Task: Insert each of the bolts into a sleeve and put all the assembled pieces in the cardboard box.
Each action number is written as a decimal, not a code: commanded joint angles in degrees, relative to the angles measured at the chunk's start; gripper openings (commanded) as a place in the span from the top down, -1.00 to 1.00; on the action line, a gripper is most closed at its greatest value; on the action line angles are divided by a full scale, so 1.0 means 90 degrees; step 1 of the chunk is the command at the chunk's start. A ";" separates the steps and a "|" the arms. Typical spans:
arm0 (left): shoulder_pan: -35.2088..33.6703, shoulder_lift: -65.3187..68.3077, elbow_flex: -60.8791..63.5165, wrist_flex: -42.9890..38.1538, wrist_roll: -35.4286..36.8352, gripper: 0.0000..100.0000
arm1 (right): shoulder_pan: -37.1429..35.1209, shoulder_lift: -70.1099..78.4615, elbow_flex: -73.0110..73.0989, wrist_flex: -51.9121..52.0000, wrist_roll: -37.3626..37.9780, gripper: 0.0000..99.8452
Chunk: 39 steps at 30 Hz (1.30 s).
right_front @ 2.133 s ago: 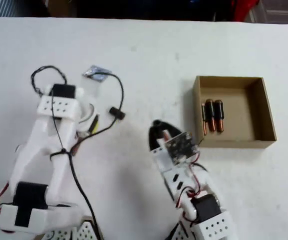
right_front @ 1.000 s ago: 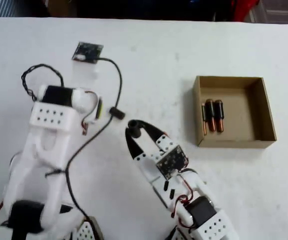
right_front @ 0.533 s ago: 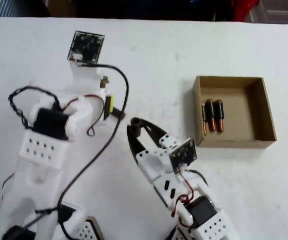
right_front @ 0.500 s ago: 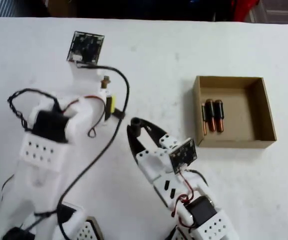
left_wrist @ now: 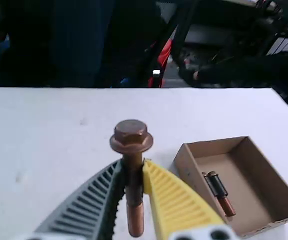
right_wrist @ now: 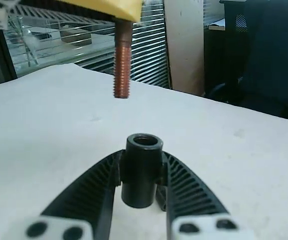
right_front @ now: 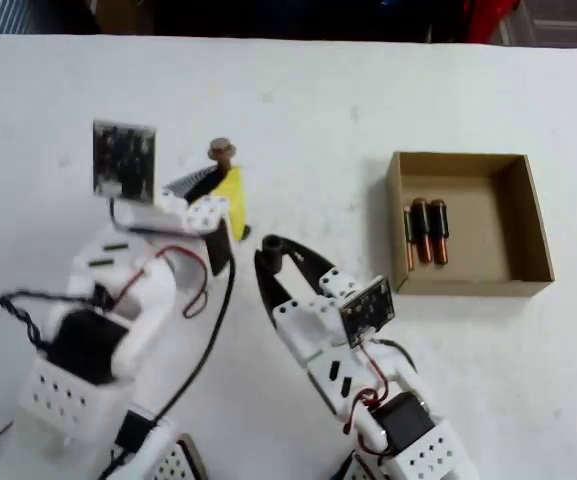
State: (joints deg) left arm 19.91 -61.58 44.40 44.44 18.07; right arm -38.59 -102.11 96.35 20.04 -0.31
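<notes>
One copper-coloured bolt [left_wrist: 132, 175] was held upright above the table, head up and threaded end down, clamped by its shaft between the grey and yellow fingers of the left claw [left_wrist: 132, 165]. One black sleeve [right_wrist: 143, 170] was gripped upright, open end up, between the two black fingers of the right claw [right_wrist: 143, 157]. In the right wrist view the bolt's threaded tip [right_wrist: 123, 60] was seen hanging higher than the sleeve's opening and a little to one side, apart from it. From the high view the two claws were seen near each other at the middle of the table, the bolt head [right_front: 220, 152] farther from the arm bases than the sleeve [right_front: 271, 245].

One open cardboard box [right_front: 398, 215] was seen on the right arm's side, well apart from both claws. Three assembled pieces [right_front: 423, 232] were lying side by side inside it, against its near-left wall. Everything was set on one white table [right_front: 368, 100].
</notes>
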 commanded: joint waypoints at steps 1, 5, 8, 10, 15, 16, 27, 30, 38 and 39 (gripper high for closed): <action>0.0386 -0.0962 0.0684 -0.0977 0.0049 0.96 | 0.0054 -0.0073 0.0059 0.0044 -0.0029 0.97; 0.0757 -0.1519 0.1123 -0.1065 -0.0313 0.96 | 0.0054 -0.0083 0.0059 0.0132 -0.0020 0.97; 0.0845 -0.1646 0.1201 -0.1055 -0.0303 0.96 | 0.0054 -0.0073 0.0059 0.0132 -0.0020 0.97; 0.0855 -0.1665 0.1221 -0.0947 -0.0293 0.96 | 0.0063 -0.0073 0.0059 0.0132 -0.0010 0.97; 0.0845 -0.1656 0.1221 -0.0449 -0.0293 0.96 | 0.0063 -0.0103 0.0059 0.0103 -0.0010 0.97; 0.0845 -0.1656 0.1221 -0.0459 -0.0293 0.96 | 0.0063 -0.0103 0.0059 0.0073 0.0068 0.97; 0.0845 -0.1646 0.1231 -0.0459 -0.0225 0.96 | 0.0044 -0.0112 0.0059 -0.0034 0.0850 0.97; 0.0845 -0.1636 0.1250 -0.0469 -0.0039 0.96 | 0.0024 -0.0112 0.0059 -0.0054 0.1016 0.97; 0.0845 -0.1656 0.1954 -0.1221 -0.0059 0.96 | 0.0015 -0.0112 0.0059 -0.0044 0.1241 0.97; 0.0845 -0.1656 0.1993 -0.1280 -0.0059 0.96 | 0.0015 -0.0112 0.0059 -0.0044 0.1241 0.97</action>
State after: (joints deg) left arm 26.51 -75.38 62.15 35.82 17.10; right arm -38.42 -102.02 96.35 21.10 10.07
